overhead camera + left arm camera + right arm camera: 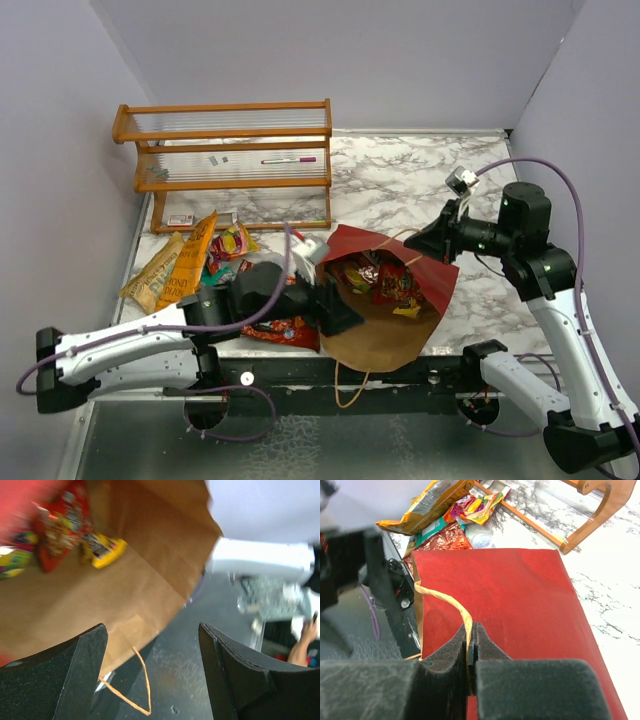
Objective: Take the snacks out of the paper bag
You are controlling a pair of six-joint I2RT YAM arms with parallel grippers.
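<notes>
Lying on its side at the near edge of the marble tabletop (pixel 420 170), the paper bag (pixel 385 340) runs its long axis from that edge toward the far right. Its mouth gapes up and toward the arms, tan inside showing, and one loop handle (pixel 343 388) hangs over the edge. Bare marble stretches behind and right of it; a wooden rack (pixel 230 150) fences the far left. Packets (pixel 185 262) crowd the strip between rack and bag, and more snacks (pixel 385 282) sit inside the bag. The right gripper (pixel 471 630) has its fingers clenched on the upper handle (pixel 451 605). The left gripper (pixel 152 635) hovers at the mouth's left rim, fingers released and wide apart.
</notes>
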